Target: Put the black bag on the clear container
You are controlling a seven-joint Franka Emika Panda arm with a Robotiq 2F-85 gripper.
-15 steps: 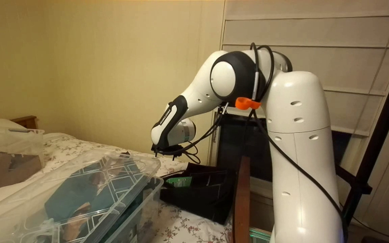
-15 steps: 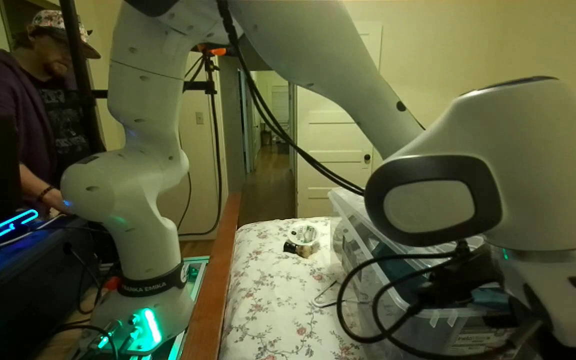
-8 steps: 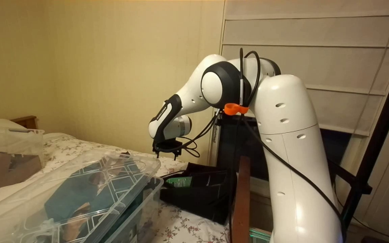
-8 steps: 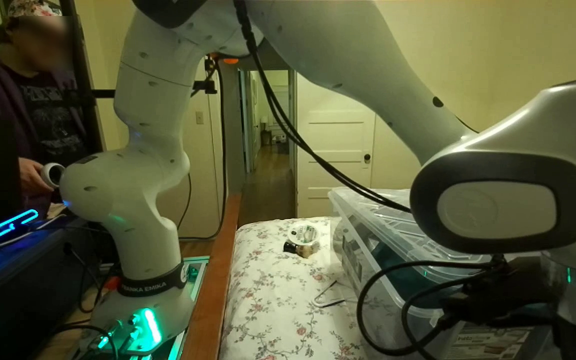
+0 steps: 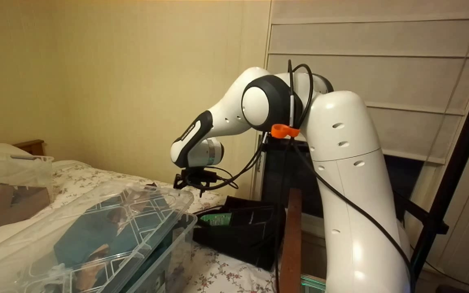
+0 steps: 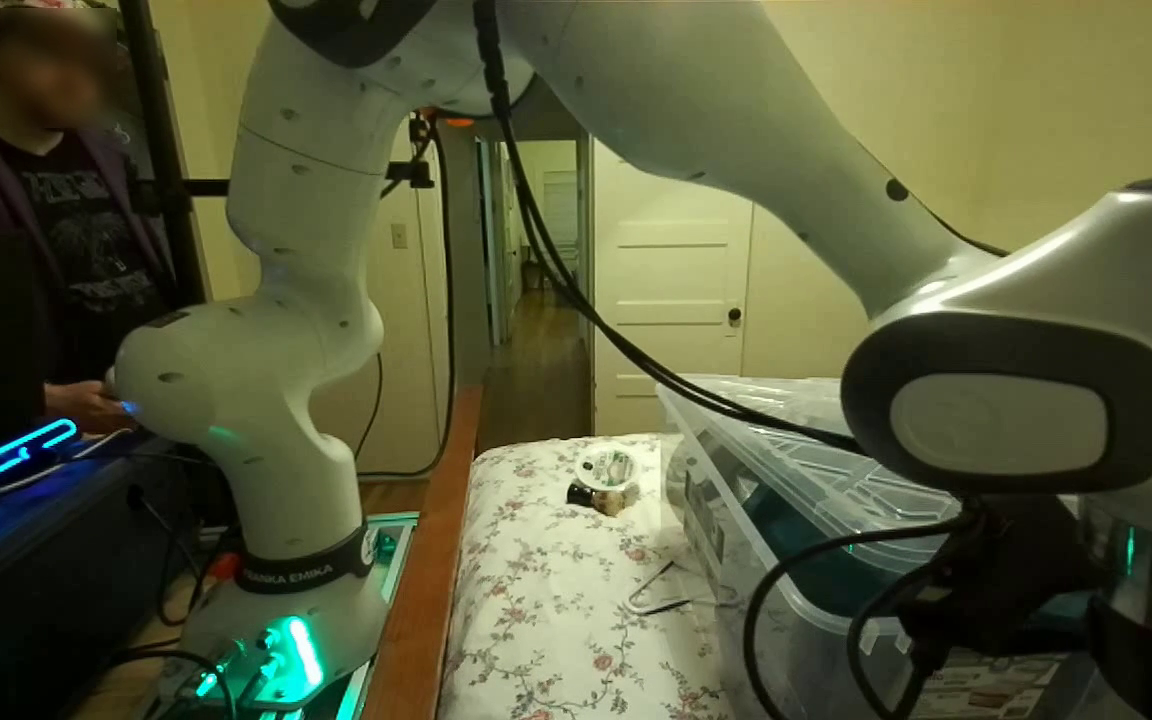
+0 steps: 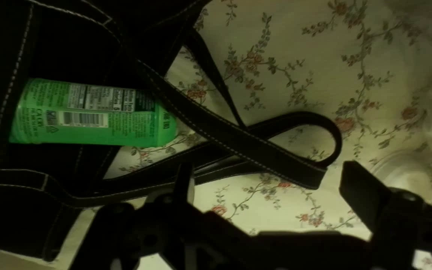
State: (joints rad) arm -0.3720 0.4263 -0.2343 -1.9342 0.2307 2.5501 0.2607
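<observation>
End effector (image 7: pixel 268 168), jaws wide apart, empty, above straps (image 7: pixel 234 138) of black bag (image 7: pixel 69 52), floral bedding (image 7: pixel 324 75) beyond their edges.

The white Franka Emika Panda arm (image 5: pixel 354 187) stands sharply bent at the elbow (image 5: pixel 255 106), its forearm (image 5: pixel 234 103) sloping down to the wrist (image 5: pixel 204 154). Beneath the wrist hangs the black Robotiq claw (image 7: pixel 268 167), pointing downward; in the wrist view its two fingers (image 7: pixel 362 195) are spread wide apart.

Soft black fabric bag (image 5: pixel 238 243) lies on white floral cloth bedspread (image 5: pixel 226 270), just right of long clear plastic bin (image 5: pixel 180 244) in an exterior view. Green cylindrical bottle (image 7: pixel 92 116) lies in bag's opening.
</observation>
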